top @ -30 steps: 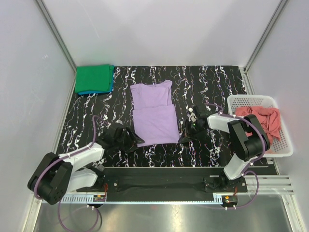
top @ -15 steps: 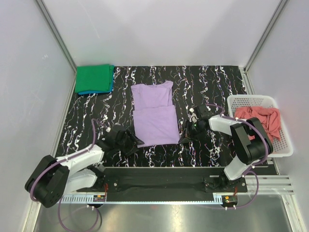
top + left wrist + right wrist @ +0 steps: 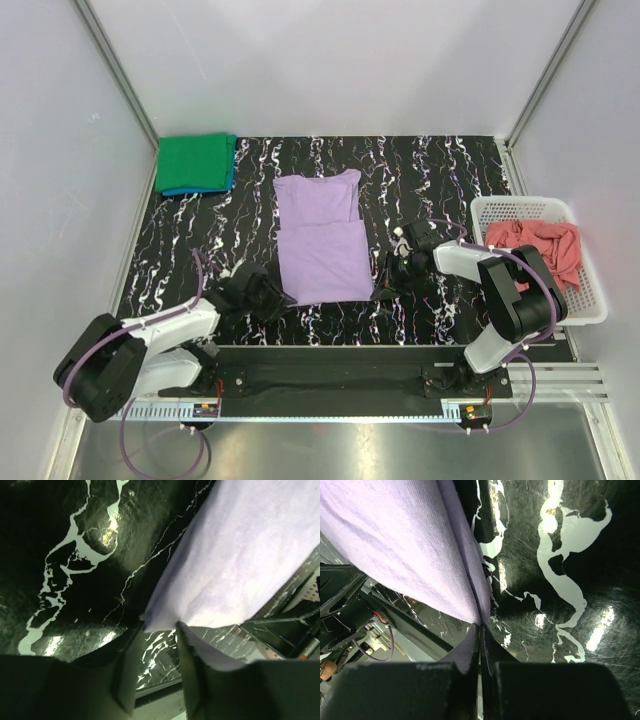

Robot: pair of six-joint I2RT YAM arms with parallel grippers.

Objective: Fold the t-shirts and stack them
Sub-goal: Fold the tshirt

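While the right pincer (image 3: 481, 630) sits clamped on the near-right hem corner of the light purple t-shirt (image 3: 320, 240), the left pincer (image 3: 157, 630) stands apart astride its near-left corner, shirt flat mid-counter (image 3: 430, 170), bare room either side.

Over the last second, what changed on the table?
The left tool barely moved, staying at the near-left corner of the light purple t-shirt, and its jaws narrowed around that corner with a gap still showing. The right tool barely moved and stayed shut on the near-right corner. The green t-shirt, salmon pink t-shirt and basket are unchanged.
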